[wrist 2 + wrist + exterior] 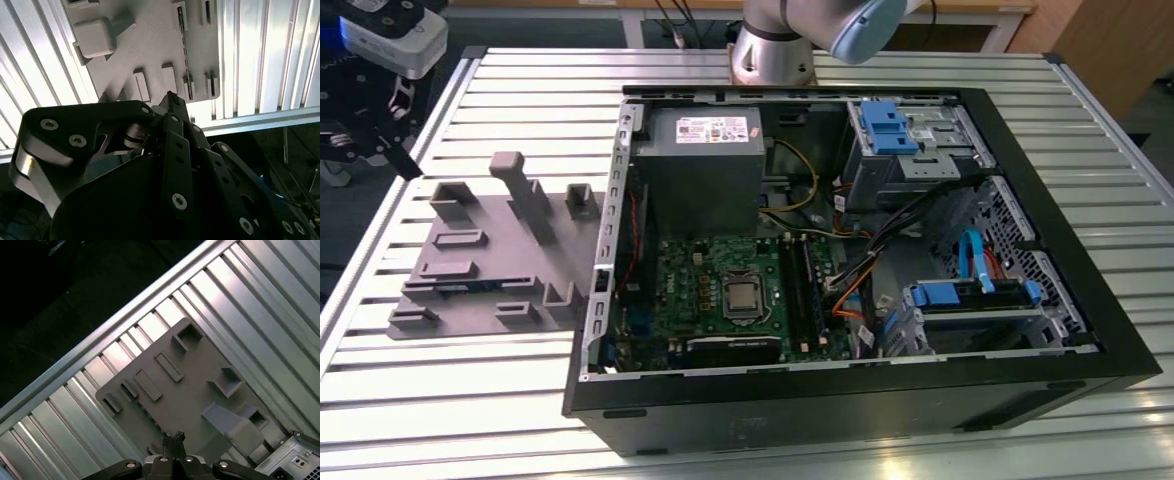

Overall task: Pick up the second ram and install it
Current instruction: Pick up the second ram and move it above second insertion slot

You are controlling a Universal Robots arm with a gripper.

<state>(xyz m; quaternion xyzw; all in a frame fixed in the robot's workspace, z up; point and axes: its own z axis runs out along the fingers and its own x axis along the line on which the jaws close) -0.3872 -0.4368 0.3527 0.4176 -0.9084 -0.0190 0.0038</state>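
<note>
The grey tray lies on the slatted table at the exterior view's left, beside the open computer case. A thin dark strip, which I take for the second ram, stands edge-on in a slot of the tray, and its slot shows as a dark line. My gripper hangs above the tray's outer side, clear of it. In both wrist views its fingertips meet with nothing between them. The gripper is shut and empty over the tray.
Inside the case a green motherboard holds long memory slots beside the processor. A grey power supply, blue drive cages and loose cables crowd the rest. The table's edge runs close to the tray.
</note>
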